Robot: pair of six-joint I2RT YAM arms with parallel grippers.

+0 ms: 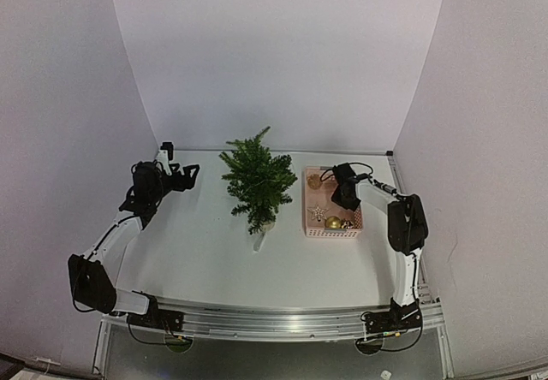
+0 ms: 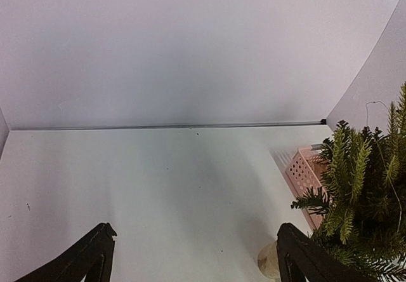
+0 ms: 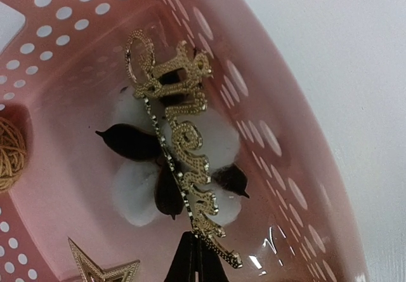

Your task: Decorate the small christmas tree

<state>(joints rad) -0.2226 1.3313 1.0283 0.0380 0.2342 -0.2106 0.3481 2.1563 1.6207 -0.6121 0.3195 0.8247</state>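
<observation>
The small christmas tree [image 1: 257,181] stands upright in its pale pot [image 1: 267,223] at mid-table; its branches [image 2: 361,193] and pot [image 2: 268,261] also show at the right of the left wrist view. My left gripper [image 1: 190,175] hovers left of the tree, open and empty [image 2: 196,231]. My right gripper [image 1: 344,190] is down inside the pink basket [image 1: 332,233]. In the right wrist view its jaws [image 3: 198,247] are shut on the lower end of a gold glitter script ornament [image 3: 181,148], which lies over a white cotton boll [image 3: 136,190].
The basket [image 3: 254,123] also holds a gold star [image 3: 101,270], a wicker ball [image 3: 9,155] and a gold bauble [image 1: 333,222]. White walls enclose the table on three sides. The basket's corner [image 2: 301,171] shows beyond the tree.
</observation>
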